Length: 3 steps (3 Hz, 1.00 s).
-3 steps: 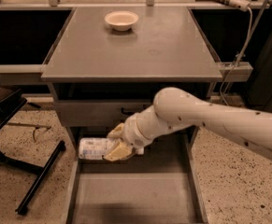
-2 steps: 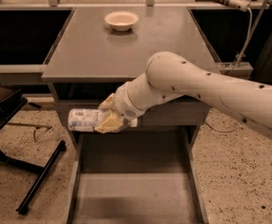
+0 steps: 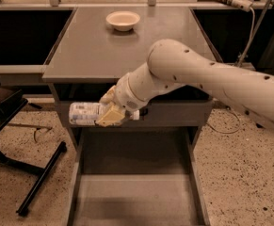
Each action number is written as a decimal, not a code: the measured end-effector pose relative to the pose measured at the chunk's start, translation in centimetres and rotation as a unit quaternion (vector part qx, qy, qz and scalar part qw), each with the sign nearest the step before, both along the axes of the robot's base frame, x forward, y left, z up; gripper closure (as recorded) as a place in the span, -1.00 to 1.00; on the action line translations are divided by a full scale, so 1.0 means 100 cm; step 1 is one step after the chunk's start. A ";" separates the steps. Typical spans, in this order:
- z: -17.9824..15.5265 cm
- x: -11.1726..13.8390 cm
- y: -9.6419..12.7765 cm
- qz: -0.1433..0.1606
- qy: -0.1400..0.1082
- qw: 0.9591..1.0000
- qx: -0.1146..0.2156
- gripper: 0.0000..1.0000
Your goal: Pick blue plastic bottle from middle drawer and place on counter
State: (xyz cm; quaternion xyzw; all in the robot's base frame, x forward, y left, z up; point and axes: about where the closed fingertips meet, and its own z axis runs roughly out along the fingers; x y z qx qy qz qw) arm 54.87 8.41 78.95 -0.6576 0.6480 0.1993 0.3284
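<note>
Progress looks about halfway: the blue plastic bottle (image 3: 84,114) is out of the open middle drawer (image 3: 136,199), held sideways in the air just below the left front edge of the table (image 3: 94,51). The gripper (image 3: 110,113) is there too, jaws clamped on the bottle's middle. Raising it onto the table, clear of the cream bowl (image 3: 123,20), remains.

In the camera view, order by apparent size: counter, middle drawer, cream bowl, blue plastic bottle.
counter
middle drawer, partly cut off
blue plastic bottle and cream bowl look alike, unranked
The gripper holds the bottle below the counter's front edge.
</note>
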 end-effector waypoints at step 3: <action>0.143 0.103 -0.060 -0.036 -0.060 0.993 -0.093 1.00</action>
